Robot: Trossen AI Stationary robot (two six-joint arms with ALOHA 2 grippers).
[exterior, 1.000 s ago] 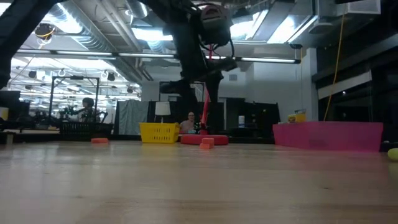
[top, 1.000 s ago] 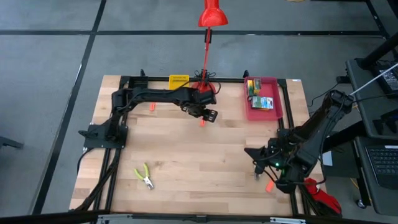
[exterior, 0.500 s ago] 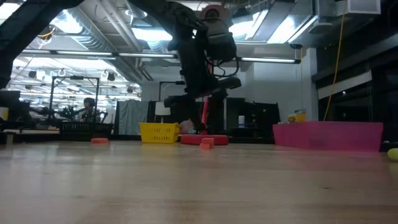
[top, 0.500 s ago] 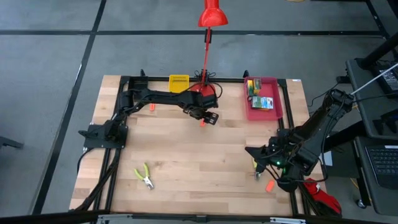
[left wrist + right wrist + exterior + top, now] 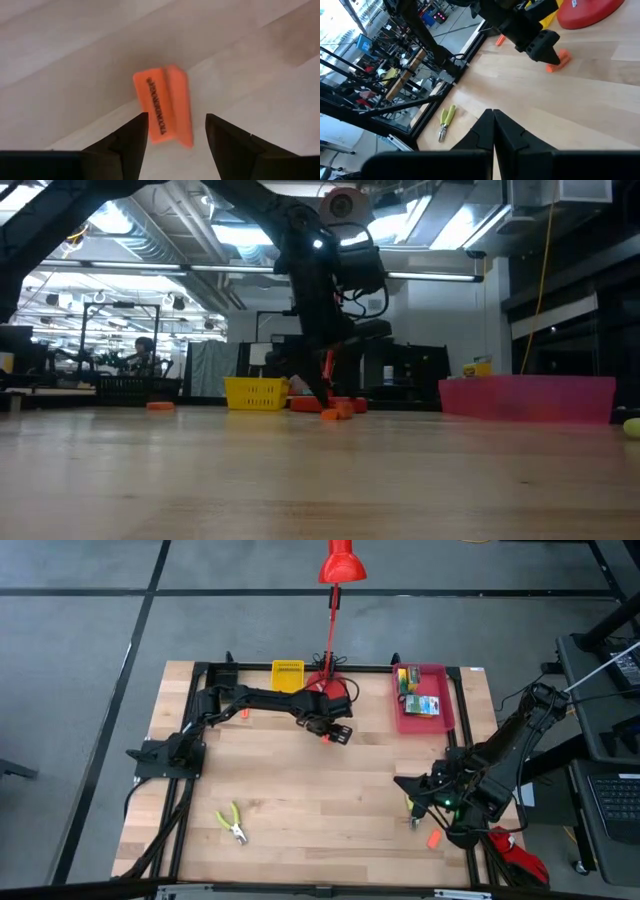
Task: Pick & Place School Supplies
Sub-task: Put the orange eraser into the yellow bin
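Observation:
An orange piece [image 5: 164, 107] lies flat on the wooden table near the red lamp's base [image 5: 325, 680]. My left gripper [image 5: 177, 130] hangs just above it, pointing steeply down and open, with one finger on each side of the piece; in the low view the gripper [image 5: 330, 402] is close over the tabletop. Two more orange pieces lie at the far left [image 5: 243, 712] and the near right [image 5: 433, 838]. Lime-handled pliers [image 5: 232, 823] lie near the front left. Crayon boxes [image 5: 424, 706] sit in the pink tray [image 5: 445, 710]. My right gripper [image 5: 493, 120] waits shut at the near right.
A yellow tray [image 5: 287, 671] stands at the far edge beside the red lamp [image 5: 341, 565]. The dark frame rails [image 5: 180, 800] run along the table's left and far sides. Bare wood [image 5: 320, 800] lies across the middle and front of the table.
My left gripper has come down toward the orange piece by the lamp base, still open and pointing steeply down. The piece has stayed where it was.

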